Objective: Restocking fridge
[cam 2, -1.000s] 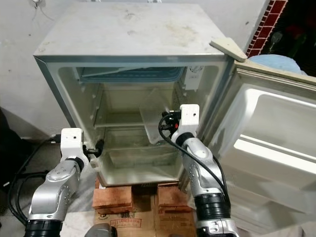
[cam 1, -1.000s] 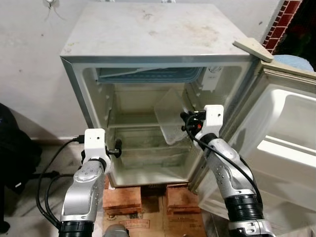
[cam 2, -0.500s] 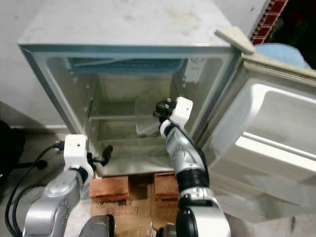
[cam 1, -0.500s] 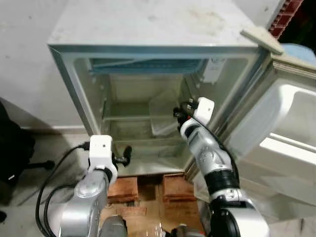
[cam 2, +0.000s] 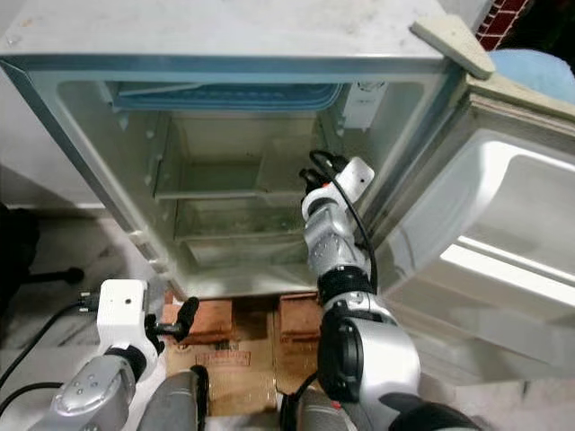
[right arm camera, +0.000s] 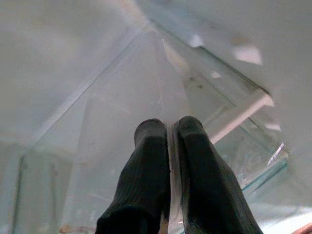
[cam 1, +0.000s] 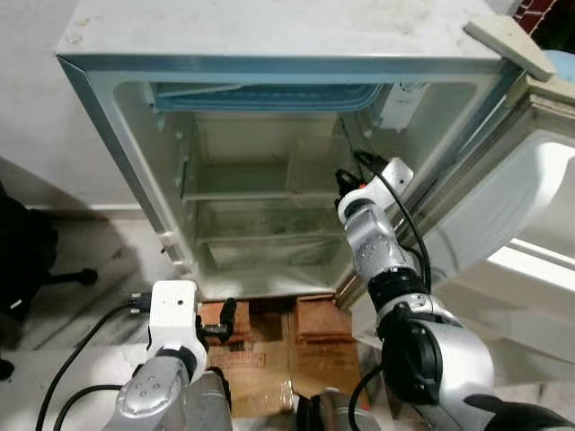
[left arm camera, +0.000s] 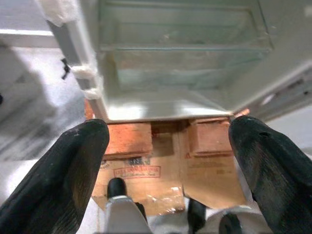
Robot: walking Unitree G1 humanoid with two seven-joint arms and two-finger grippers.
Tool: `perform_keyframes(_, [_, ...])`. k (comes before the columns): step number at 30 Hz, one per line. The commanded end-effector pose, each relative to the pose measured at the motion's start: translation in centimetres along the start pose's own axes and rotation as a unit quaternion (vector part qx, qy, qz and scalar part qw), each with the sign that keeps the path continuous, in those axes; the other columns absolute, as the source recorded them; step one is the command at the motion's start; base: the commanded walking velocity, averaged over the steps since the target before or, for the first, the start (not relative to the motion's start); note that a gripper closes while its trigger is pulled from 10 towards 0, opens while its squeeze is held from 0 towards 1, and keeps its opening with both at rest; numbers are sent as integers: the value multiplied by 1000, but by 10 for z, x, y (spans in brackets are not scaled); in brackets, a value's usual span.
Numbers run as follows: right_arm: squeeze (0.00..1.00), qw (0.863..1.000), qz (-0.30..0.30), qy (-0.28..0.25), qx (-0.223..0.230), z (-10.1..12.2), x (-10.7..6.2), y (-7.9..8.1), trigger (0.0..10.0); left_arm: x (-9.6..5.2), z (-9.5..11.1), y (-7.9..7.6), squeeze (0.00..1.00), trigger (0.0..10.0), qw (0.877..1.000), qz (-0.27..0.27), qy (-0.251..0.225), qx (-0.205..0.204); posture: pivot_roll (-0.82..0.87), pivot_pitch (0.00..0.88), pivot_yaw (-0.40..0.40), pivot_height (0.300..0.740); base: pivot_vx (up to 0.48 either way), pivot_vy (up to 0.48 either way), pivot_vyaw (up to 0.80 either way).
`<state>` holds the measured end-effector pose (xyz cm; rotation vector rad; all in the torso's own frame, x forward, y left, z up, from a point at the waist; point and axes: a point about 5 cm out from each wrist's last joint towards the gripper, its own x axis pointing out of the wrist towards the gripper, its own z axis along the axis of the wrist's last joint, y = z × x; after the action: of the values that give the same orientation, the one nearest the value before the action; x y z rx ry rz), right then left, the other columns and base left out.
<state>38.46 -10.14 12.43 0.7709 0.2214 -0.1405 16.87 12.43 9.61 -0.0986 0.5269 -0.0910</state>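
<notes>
Inside the fridge (cam 1: pixel 269 54), your right gripper (right arm camera: pixel 170 127) clamps its fingers on the clear shelf panel (cam 1: pixel 314 166) above the glass shelf; your left gripper (left arm camera: pixel 168 161) hangs open outside, below.

A: Any legible text this frame?

B: One candidate. The cardboard (left arm camera: pixel 168 170) on the floor below the fridge (cam 1: pixel 269 36) carries a red-framed printed label (left arm camera: pixel 136 172), at about 6 o'clock from the fridge's open compartment in the head views. The characters are too blurred to read.

A: Anything on the fridge body, door or shelves?

B: Nothing readable. No brand, number or sign resolves in any view.
</notes>
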Motion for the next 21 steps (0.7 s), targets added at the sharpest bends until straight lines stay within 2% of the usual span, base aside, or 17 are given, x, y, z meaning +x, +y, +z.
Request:
perform_keyframes(1, [0,999,-32,22,19,-10,-1,-5,10000,-3,-1,-2,0,10000,1000,0,5,-2,267,251,-90,740,0,0,0])
perform_keyframes(9, [0,997,-29,32,61,-17,0,5,10000,-9,-2,-9,0,10000,1000,2,12,-10,281,262,-114,740,0,0,0])
perform_keyframes(12, [0,997,-18,38,65,-18,0,10,10000,-11,-2,-11,0,10000,1000,2,12,-13,283,267,-117,740,0,0,0])
perform_keyframes(13, [0,996,3,37,85,-18,0,16,10000,-11,-2,-11,0,10000,1000,3,12,-14,285,267,-121,740,0,0,0])
perform_keyframes(14, [616,996,4,37,80,-17,0,17,10000,-11,-2,-11,0,10000,1000,3,13,-15,285,268,-122,740,0,0,0])
perform_keyframes(15, [918,996,6,37,77,-17,0,19,10000,-11,-3,-11,0,10000,1000,3,13,-15,285,269,-123,740,0,0,0])
perform_keyframes(16, [1000,996,12,36,80,-16,0,21,10000,-11,-3,-12,0,10000,1000,3,13,-16,285,270,-124,740,0,0,0])
perform_keyframes(21, [1000,996,30,31,79,-11,2,30,10000,-10,-1,-12,0,10000,1000,7,12,-17,285,270,-134,740,0,0,0])
